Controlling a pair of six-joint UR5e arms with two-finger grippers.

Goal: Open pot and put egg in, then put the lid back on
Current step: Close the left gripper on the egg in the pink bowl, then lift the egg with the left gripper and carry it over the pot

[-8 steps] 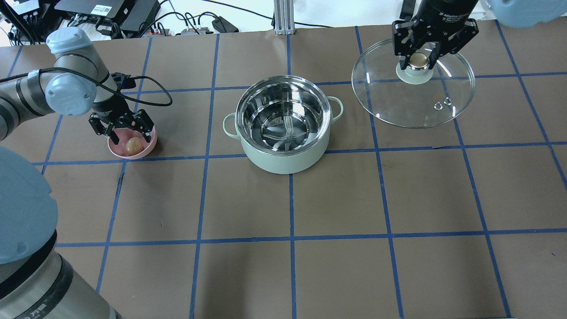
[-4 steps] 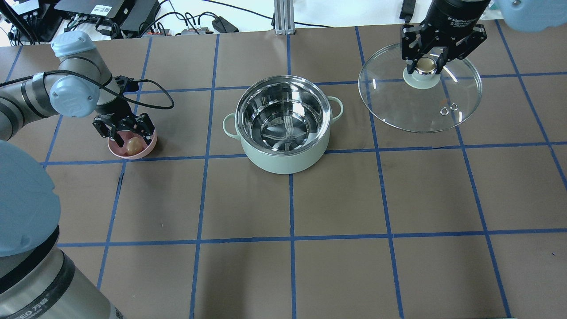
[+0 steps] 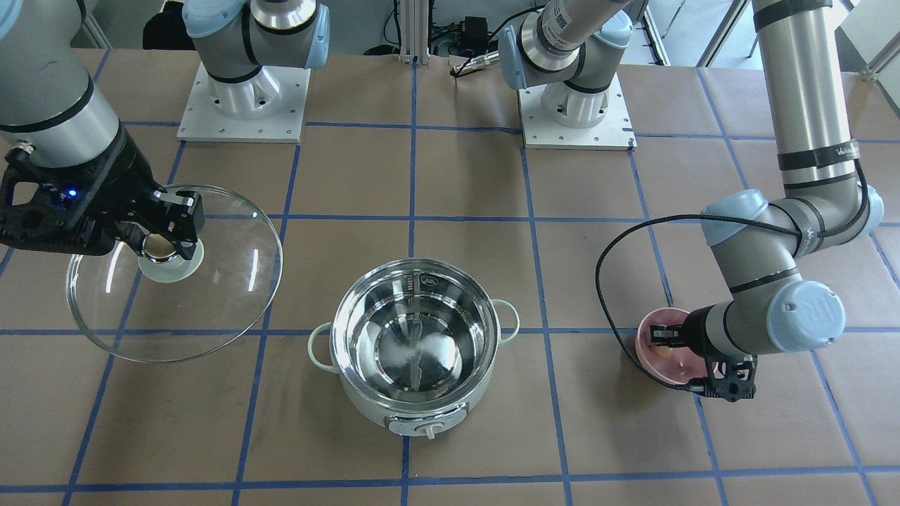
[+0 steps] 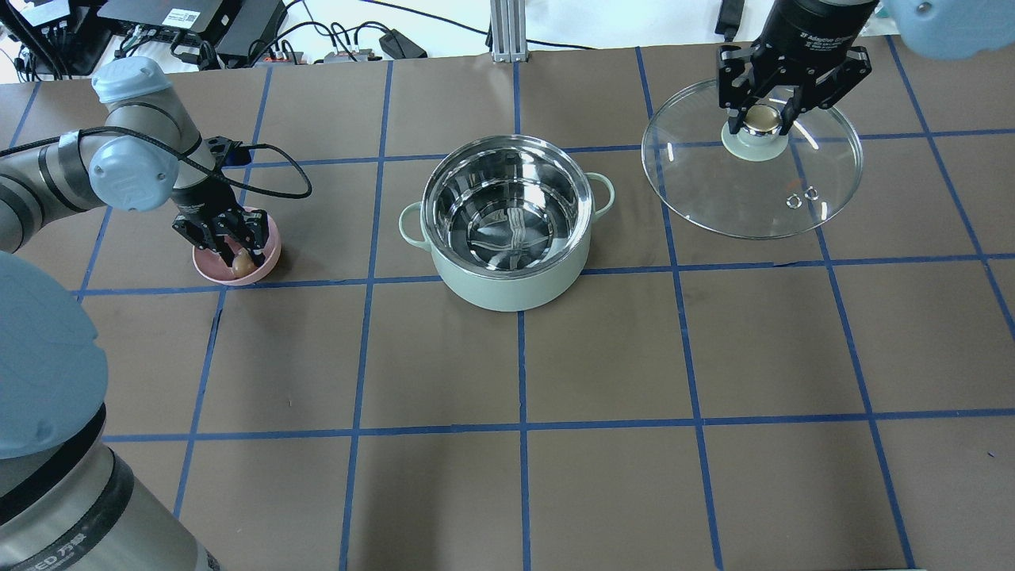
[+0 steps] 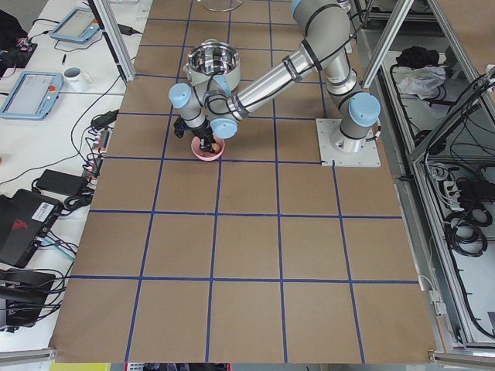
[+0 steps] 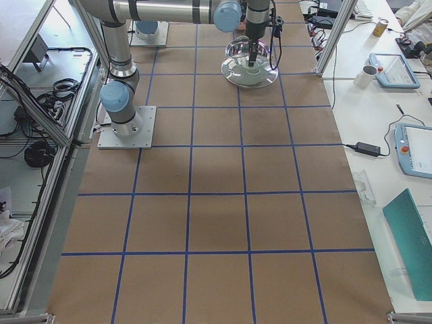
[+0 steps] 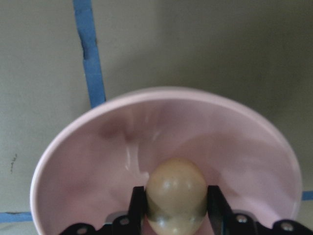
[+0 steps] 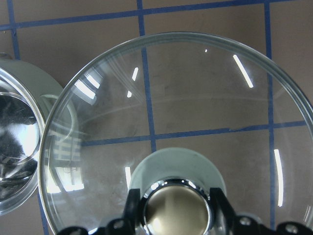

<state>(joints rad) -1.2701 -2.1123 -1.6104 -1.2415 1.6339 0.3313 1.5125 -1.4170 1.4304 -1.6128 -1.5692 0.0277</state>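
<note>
The pot (image 4: pixel 507 274) stands open at mid-table, its steel inside empty; it also shows in the front view (image 3: pixel 415 414). My left gripper (image 4: pixel 238 255) is down inside a pink bowl (image 4: pixel 270 247), shut on the egg (image 7: pixel 176 188), with a finger (image 7: pixel 137 205) against each side. The egg sits low in the bowl. My right gripper (image 4: pixel 763 120) is shut on the beige knob (image 8: pixel 176 210) of the glass lid (image 4: pixel 753 194). It holds the lid to the pot's right, at the far side of the table.
The pink bowl (image 3: pixel 645 336) sits on the brown gridded table left of the pot. Cables and electronics (image 4: pixel 198 24) lie beyond the table's far edge. The pot's control knob (image 3: pixel 427 430) faces away from the robot.
My left gripper has dropped into the pink bowl and closed on the egg. My right gripper moved the lid slightly right, then held still.
</note>
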